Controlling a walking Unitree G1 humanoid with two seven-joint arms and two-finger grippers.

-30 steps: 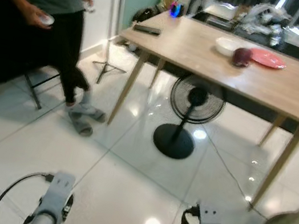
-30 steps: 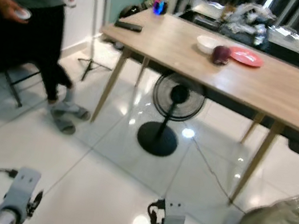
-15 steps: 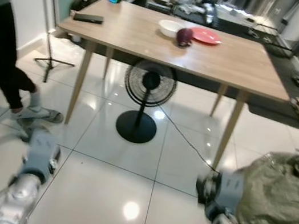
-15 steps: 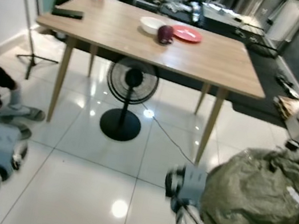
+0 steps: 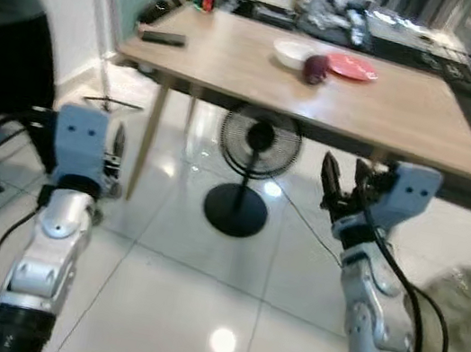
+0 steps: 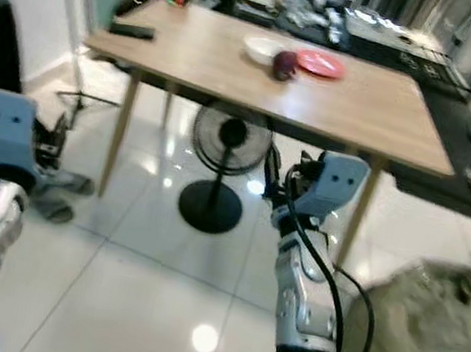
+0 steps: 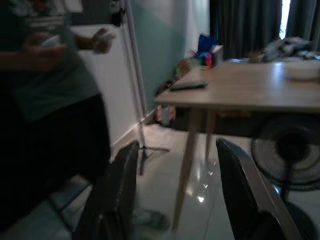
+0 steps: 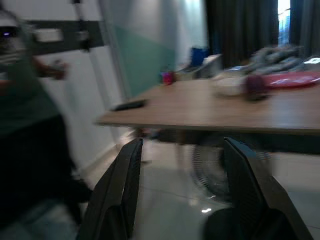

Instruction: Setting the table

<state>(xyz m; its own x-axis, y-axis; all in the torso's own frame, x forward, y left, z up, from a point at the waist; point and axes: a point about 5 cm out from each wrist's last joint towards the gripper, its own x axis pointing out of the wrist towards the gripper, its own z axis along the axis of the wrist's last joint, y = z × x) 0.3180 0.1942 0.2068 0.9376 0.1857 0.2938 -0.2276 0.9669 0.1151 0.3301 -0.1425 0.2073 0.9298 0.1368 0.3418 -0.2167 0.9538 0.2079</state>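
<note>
A long wooden table (image 5: 411,111) stands ahead of me. On its far side sit a white bowl (image 5: 292,54), a dark purple round thing (image 5: 315,69) and a red plate (image 5: 352,67), close together. A black remote (image 5: 163,37) lies near the table's left end. My right gripper (image 5: 343,184) is raised in front of the table, short of its edge, open and holding nothing. My left gripper (image 7: 180,200) is held up at about the same height to the left, also open and holding nothing, pointing toward the table's left leg.
A black pedestal fan (image 5: 258,144) stands under the table with a cable across the glossy white tile floor. A person (image 5: 5,35) stands at the left by a tripod pole. A green bag (image 6: 428,328) lies on the floor at the right.
Both arms have risen from low near the floor to chest height, fingers now pointing at the table. The camera has swung, so the whole scene shifted.
</note>
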